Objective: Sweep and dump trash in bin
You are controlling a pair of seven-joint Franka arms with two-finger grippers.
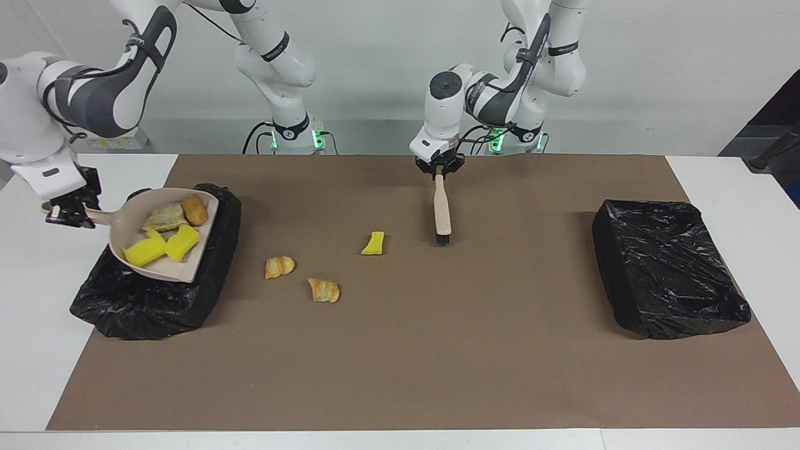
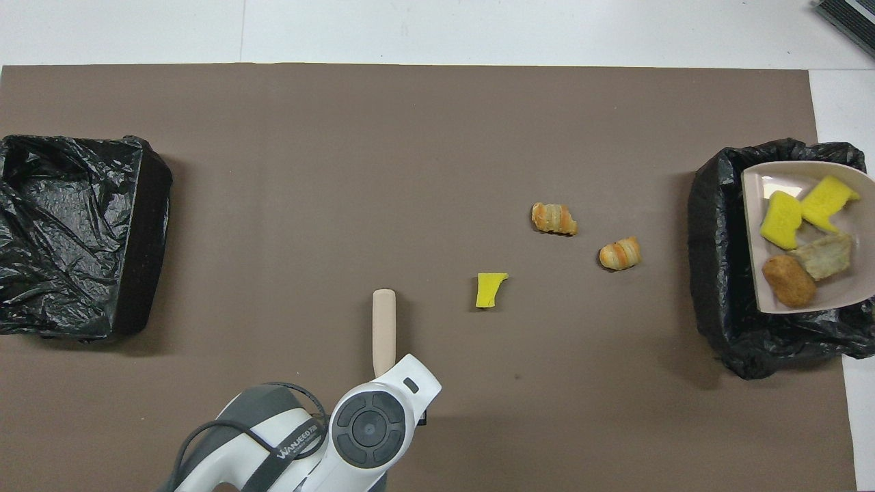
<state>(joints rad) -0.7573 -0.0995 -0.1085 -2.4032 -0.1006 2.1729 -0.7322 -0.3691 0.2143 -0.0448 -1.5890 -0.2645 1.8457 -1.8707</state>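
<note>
1. While the right gripper (image 1: 64,211) stays out of it, clamped on the handle of the dustpan (image 1: 164,265), the pan hangs over the black-lined bin (image 1: 156,300) at the right arm's end of the bench, loaded with two yellow sponge pieces (image 1: 161,246), a pale chunk (image 1: 165,217) and a brown bun (image 1: 195,210).
2. Tip the pan's open lip down toward the bin's middle, slowly, so nothing bounces over the liner's edge onto the brown mat (image 1: 437,350).
3. Keep the handle grip firm; the load sits toward the lip.
4. The left gripper (image 1: 439,173), closed on the brush (image 1: 442,209), is lowering it to the mat near the robots' edge.
5. Three scraps remain on the mat: two croissants (image 1: 279,266) (image 1: 324,290) and a yellow piece (image 1: 374,244).
</note>
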